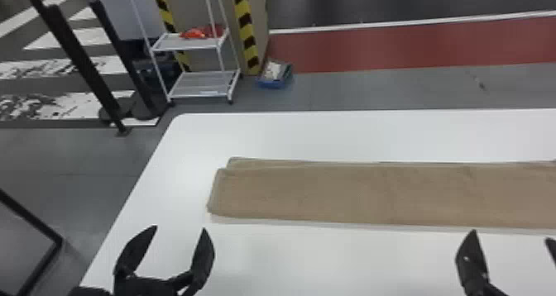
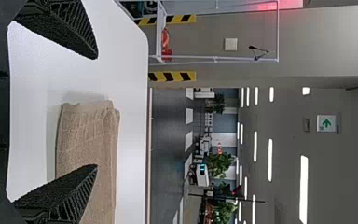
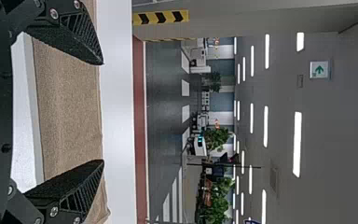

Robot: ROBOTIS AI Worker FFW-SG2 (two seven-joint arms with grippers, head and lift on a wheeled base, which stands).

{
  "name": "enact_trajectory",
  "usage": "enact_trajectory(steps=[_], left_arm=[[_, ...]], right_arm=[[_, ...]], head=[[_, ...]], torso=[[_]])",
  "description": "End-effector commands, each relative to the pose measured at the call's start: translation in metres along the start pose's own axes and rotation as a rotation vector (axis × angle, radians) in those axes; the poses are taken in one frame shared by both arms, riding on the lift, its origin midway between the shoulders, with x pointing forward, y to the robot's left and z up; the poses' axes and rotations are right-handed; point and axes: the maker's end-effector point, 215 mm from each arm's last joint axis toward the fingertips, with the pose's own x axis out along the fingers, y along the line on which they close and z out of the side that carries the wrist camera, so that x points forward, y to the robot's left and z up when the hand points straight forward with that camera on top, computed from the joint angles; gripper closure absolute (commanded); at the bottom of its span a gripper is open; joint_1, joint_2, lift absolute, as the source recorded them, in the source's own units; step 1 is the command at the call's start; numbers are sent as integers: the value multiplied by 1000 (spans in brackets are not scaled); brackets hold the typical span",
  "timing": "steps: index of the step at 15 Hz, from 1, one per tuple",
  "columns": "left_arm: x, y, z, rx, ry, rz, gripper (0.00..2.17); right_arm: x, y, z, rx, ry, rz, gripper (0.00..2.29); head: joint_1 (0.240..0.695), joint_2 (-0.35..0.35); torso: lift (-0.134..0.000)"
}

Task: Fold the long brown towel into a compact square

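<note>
In the head view, the brown towel (image 1: 364, 194) lies flat as a long folded strip, its left end on the table and its right end running past the view's edge. My left gripper (image 1: 180, 231) stands open over the white table, nearer than the towel's left end. My right gripper (image 1: 513, 237) is open in front of the towel's near edge, farther right. In the left wrist view, the towel (image 2: 91, 140) lies beyond the open left gripper (image 2: 97, 112). Seen from the right wrist, the towel (image 3: 67, 107) stretches past the open right gripper (image 3: 103, 112). Both grippers hold nothing.
The white table (image 1: 331, 136) has its left edge beside my left gripper. Beyond it on the floor stand a white shelf rack (image 1: 198, 84), a blue bin (image 1: 275, 76) and black posts (image 1: 78, 59). A dark-framed panel (image 1: 25, 249) is at the lower left.
</note>
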Motion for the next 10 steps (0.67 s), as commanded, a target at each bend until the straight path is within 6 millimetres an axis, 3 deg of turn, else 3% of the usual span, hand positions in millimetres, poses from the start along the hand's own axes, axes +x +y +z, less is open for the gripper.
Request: enact_trajectory(steps=[1,6,10], left_arm=[[-2,-8,2,10,-2,-9,39],[-3,-24,1,36,6,-20,39],[-3,-24,3,42,1,-20,39]], right_arm=[[2,-7,-2,10,2,-14,147],[5,-28,-8,43,10,-48,147],[6,-27,-3,45,2,-44,147]], head=[[695,183],[695,131],[695,96]], torso=[[-122],[-122],[-122]])
